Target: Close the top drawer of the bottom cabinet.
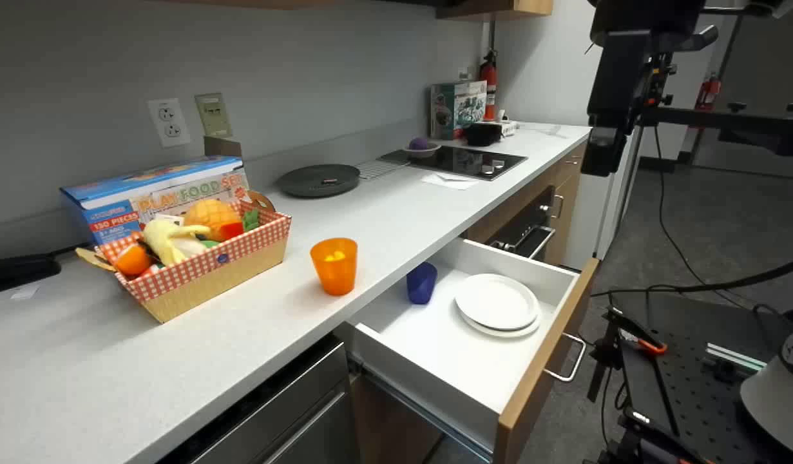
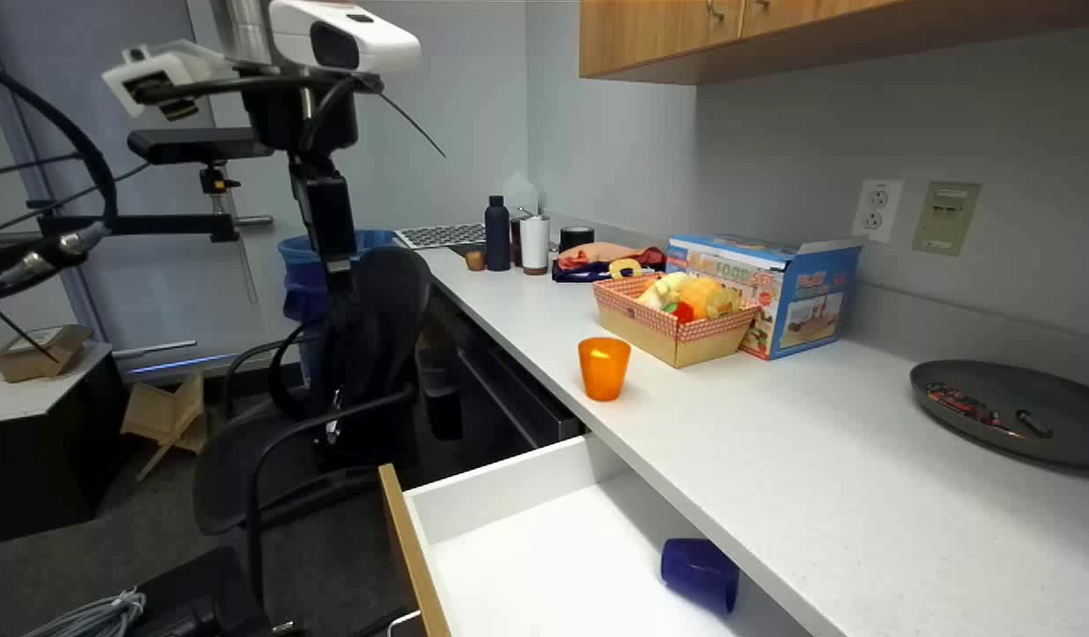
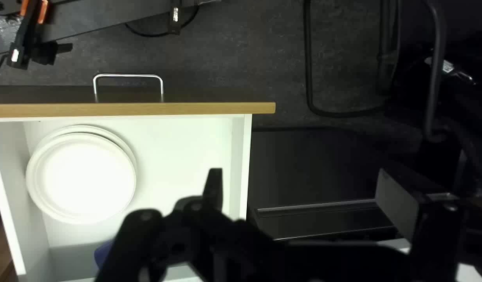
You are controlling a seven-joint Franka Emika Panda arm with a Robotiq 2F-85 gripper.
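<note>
The top drawer is pulled far out, with its tan front panel (image 1: 529,407) (image 2: 411,553) away from the bottom cabinet's white counter top (image 1: 396,222) (image 2: 801,442). Its slim silver handle (image 1: 581,354) also shows in the wrist view (image 3: 127,75). Inside lie white plates (image 1: 497,301) (image 3: 82,178) and a dark blue cup (image 1: 422,283) (image 2: 699,571), partly hidden in the wrist view. My gripper (image 1: 602,151) (image 2: 336,261) hangs high above, pointing down. In the wrist view its fingers (image 3: 306,196) are wide apart with nothing between them. It touches neither drawer nor handle.
A dark grey-fronted unit (image 1: 306,412) adjoins the drawer. On the counter stand an orange cup (image 1: 335,267) (image 2: 603,367), a basket of play food (image 1: 222,270) and a dark pan (image 1: 319,180). A black chair (image 2: 389,301) stands beyond the drawer.
</note>
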